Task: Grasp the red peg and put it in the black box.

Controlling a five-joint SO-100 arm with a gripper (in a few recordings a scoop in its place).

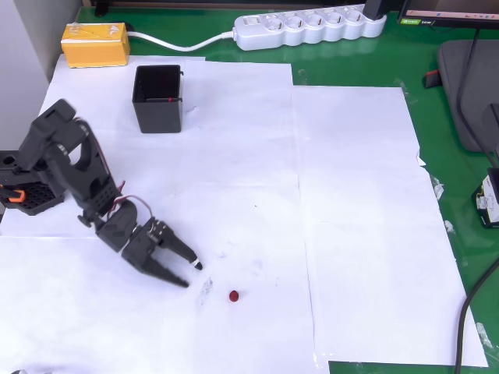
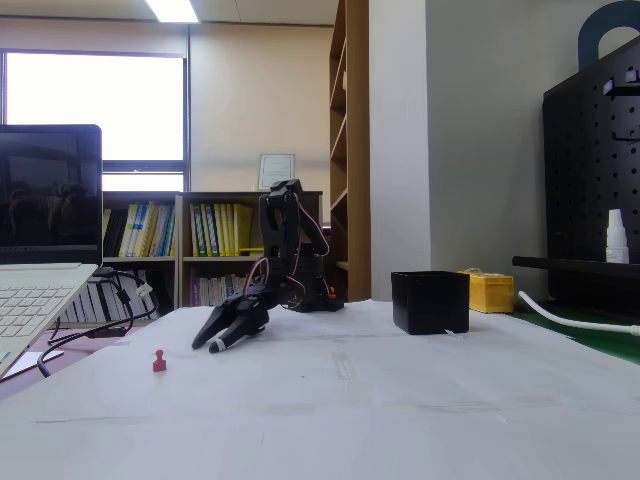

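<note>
The red peg (image 1: 234, 295) is a tiny dark red piece on the white paper, near the front of the overhead view; in the fixed view the red peg (image 2: 159, 361) stands upright at the left. The black box (image 1: 158, 97) sits toward the back left, open side up, and the black box (image 2: 430, 302) is right of centre in the fixed view. My black gripper (image 1: 189, 274) hangs low over the paper just left of the peg, apart from it, its fingers slightly parted and nothing between them. The gripper (image 2: 212, 345) points down toward the peg.
A yellow block (image 1: 95, 44) lies behind the box at the back left. A white power strip (image 1: 308, 28) and its cable run along the back. The arm's base (image 1: 27, 191) is at the left edge. A laptop (image 2: 40, 260) stands left in the fixed view.
</note>
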